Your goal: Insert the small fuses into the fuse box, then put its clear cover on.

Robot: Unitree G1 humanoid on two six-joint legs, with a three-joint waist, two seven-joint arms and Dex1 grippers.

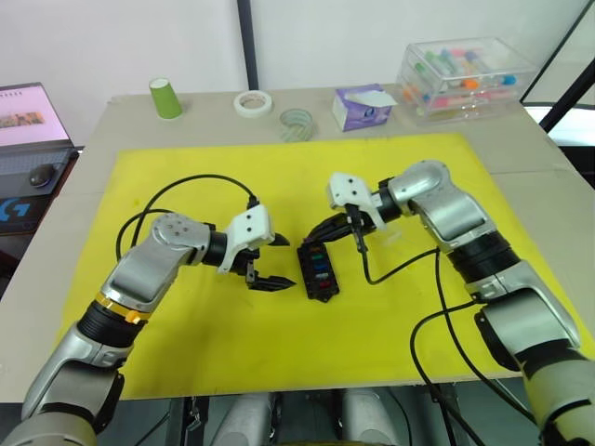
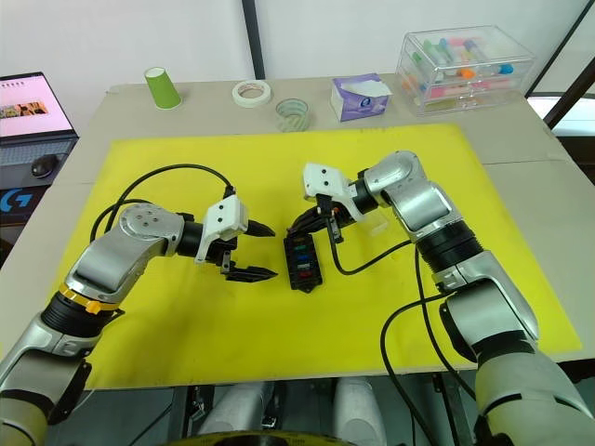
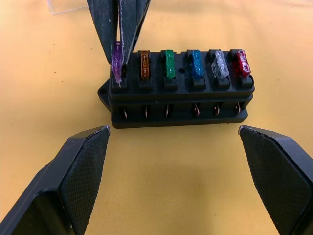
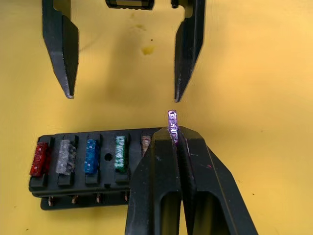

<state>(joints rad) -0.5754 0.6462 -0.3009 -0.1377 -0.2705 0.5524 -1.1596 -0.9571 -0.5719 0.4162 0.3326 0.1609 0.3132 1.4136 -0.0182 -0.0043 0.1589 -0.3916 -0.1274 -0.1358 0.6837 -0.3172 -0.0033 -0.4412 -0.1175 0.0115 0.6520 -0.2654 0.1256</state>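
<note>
The black fuse box (image 3: 178, 93) lies mid-mat on the yellow mat (image 1: 186, 316). Several small fuses sit in its slots: amber (image 3: 144, 61), green (image 3: 168, 63), blue (image 3: 195, 62), clear (image 3: 219, 63) and red (image 3: 240, 62). My right gripper (image 4: 173, 134) is shut on a purple fuse (image 3: 117, 63), whose blades are at the end slot beside the amber one. My left gripper (image 1: 276, 263) stands open just left of the box, its fingers (image 3: 83, 161) wide apart and touching nothing. The clear cover (image 3: 66, 5) lies on the mat beyond the box, close to the right gripper.
Along the table's far edge stand a green cup (image 1: 165, 97), a white tape roll (image 1: 252, 102), a clear tape roll (image 1: 297, 123), a purple tissue box (image 1: 363, 105) and a large clear storage box (image 1: 465, 74). A laptop (image 1: 28, 116) sits off the left side. Black cables trail over the mat.
</note>
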